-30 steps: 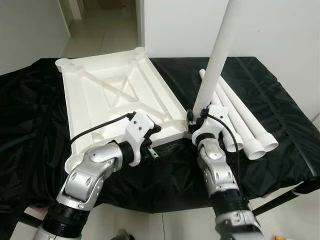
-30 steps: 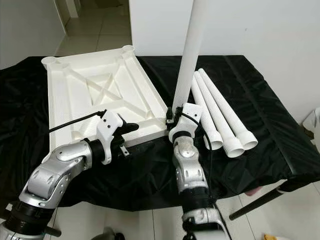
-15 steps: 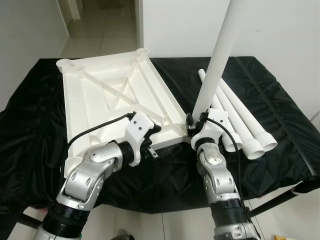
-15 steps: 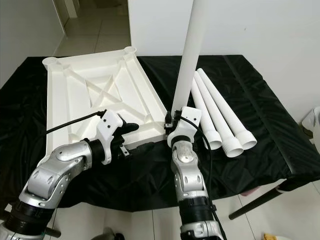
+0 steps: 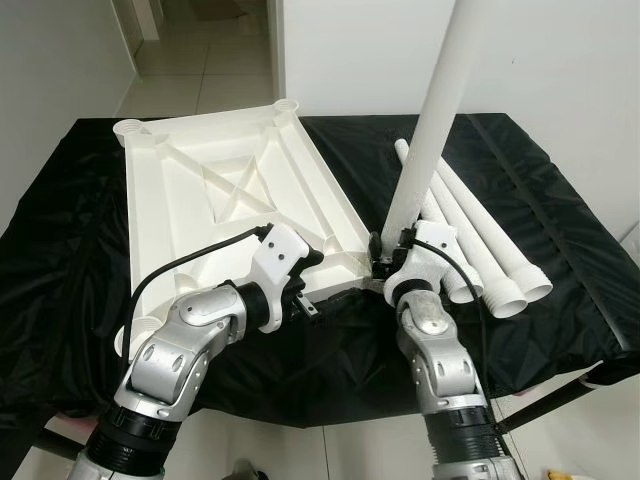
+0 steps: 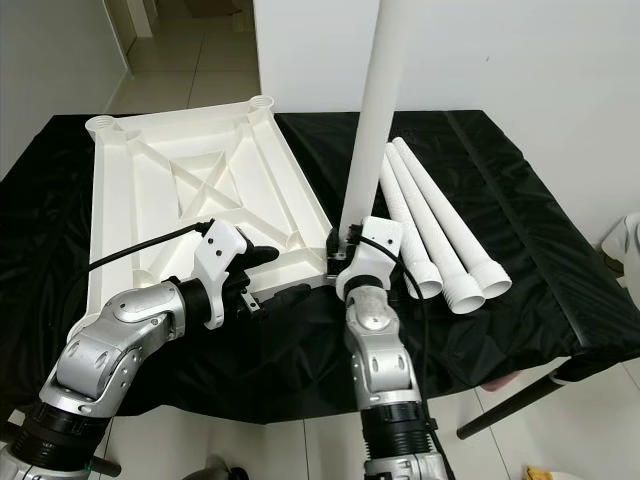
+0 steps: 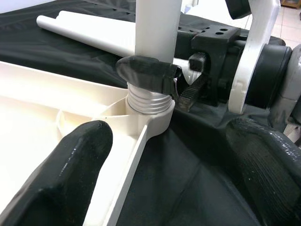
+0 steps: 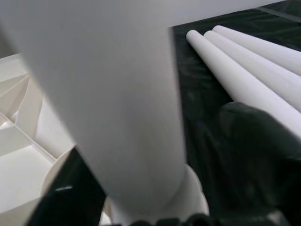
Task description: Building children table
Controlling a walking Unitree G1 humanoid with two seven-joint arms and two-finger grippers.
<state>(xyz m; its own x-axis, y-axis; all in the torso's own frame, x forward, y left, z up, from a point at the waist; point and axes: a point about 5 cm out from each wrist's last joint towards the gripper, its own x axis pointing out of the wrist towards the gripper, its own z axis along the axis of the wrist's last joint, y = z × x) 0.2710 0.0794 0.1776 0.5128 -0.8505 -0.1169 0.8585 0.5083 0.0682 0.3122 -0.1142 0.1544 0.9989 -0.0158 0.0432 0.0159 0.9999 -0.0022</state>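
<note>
Left eye view: a white moulded plastic tabletop (image 5: 215, 200) lies upside down, ribbed underside up, on a table draped in black cloth (image 5: 560, 210). The right hand (image 5: 385, 262) reaches forward from a bent silver arm and is open around the base of a long white plastic table leg (image 5: 428, 130), which stands upright, slightly tilted, in the tabletop's near right corner socket. Three more white tube legs (image 5: 470, 235) lie side by side on the cloth just beyond the right arm. The left hand (image 5: 305, 268) is held low at the tabletop's near edge, beside that same corner, its arm bent at the elbow.

Right eye view: same arrangement; the upright leg rises out of the top of frame.

Left wrist view: the left hand's two black fingers (image 7: 70, 179) are spread apart, one over the tabletop's inside, the other over the black cloth, straddling the near edge without gripping it. Ahead, a black finger of the right hand (image 7: 148, 70) passes in front of the leg just above its ribbed threaded collar (image 7: 148, 101), seated in the corner socket.

Right wrist view: the leg's shaft is close and blurred; the spare legs lie beyond.
</note>
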